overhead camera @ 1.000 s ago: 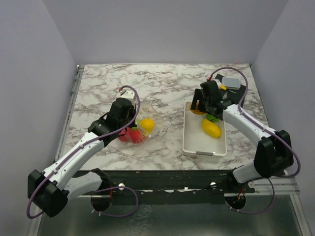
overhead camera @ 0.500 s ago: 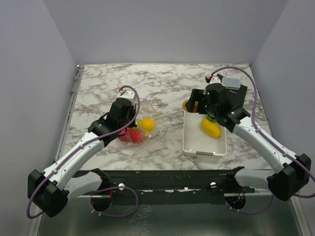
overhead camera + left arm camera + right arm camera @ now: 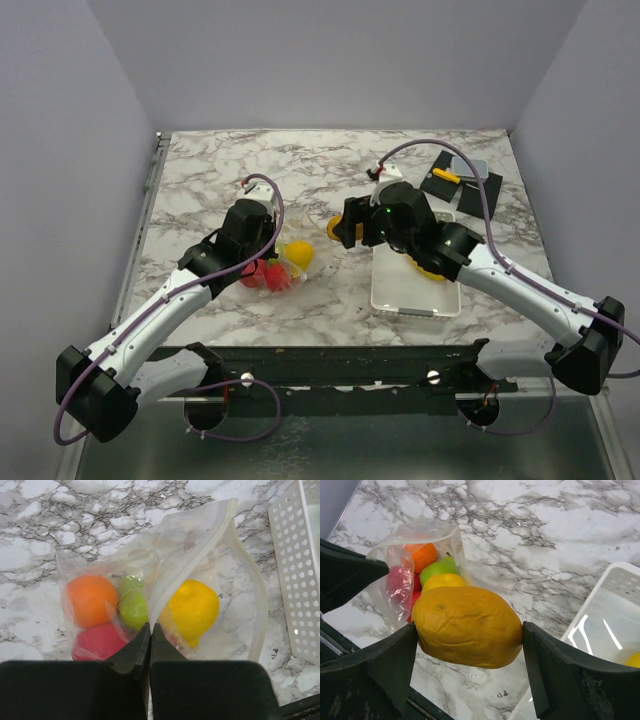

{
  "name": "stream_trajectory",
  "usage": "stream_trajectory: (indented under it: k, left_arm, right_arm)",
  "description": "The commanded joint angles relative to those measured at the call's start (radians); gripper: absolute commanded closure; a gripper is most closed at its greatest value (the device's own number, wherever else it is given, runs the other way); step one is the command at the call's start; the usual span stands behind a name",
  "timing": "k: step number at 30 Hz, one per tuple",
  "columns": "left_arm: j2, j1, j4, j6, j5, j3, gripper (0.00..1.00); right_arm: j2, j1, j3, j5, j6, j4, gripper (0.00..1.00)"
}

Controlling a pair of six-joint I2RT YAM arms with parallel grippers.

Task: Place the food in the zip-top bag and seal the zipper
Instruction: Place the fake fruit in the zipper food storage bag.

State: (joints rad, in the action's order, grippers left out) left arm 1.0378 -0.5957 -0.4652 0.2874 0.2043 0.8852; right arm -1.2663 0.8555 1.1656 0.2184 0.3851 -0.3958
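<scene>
The clear zip-top bag (image 3: 200, 555) lies on the marble with its mouth gaping toward the basket, its pale zipper (image 3: 262, 597) curving along the lip. Inside it sit orange (image 3: 90, 597), green (image 3: 132, 602), red (image 3: 97, 642) and yellow (image 3: 192, 610) food pieces. My left gripper (image 3: 150, 630) is shut on the bag's upper lip, seen from above beside the bag (image 3: 268, 255). My right gripper (image 3: 470, 630) is shut on an orange-yellow fruit (image 3: 467, 625), which hangs above the table just right of the bag's mouth (image 3: 337, 228).
The white slotted basket (image 3: 415, 300) stands right of the bag, with a yellow fruit (image 3: 432, 265) in it partly under my right arm. A black mat with a grey device (image 3: 462, 172) lies at the back right.
My right arm has swung left from over the basket to beside the bag's mouth, carrying the orange-yellow fruit. The left gripper and the bag have stayed put.
</scene>
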Motion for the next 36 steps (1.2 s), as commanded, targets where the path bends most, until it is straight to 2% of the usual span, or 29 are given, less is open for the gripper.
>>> stream_trajectory:
  k: [1,13,25,31,36]
  left_arm:
    - [-0.033,0.005,-0.003,-0.007,-0.033,-0.009,1.00]
    - [-0.110,0.005,0.033,-0.017,-0.091,-0.019,1.00]
    - [-0.137,0.005,0.051,-0.020,-0.109,-0.026,1.00]
    - [-0.133,0.005,0.050,-0.020,-0.096,-0.026,1.00]
    - [-0.130,0.005,0.050,-0.019,-0.091,-0.028,1.00]
  right_arm:
    - [-0.052,0.075,0.058,0.060,-0.067,0.047,0.71]
    - [-0.226,0.174,0.174,0.044,-0.150,0.076,0.72]
    - [-0.405,0.183,0.249,0.008,-0.171,0.172,0.70]
    - [-0.477,0.183,0.284,-0.004,-0.156,0.227,0.54]
    - [-0.506,0.183,0.304,-0.013,-0.140,0.244,0.29]
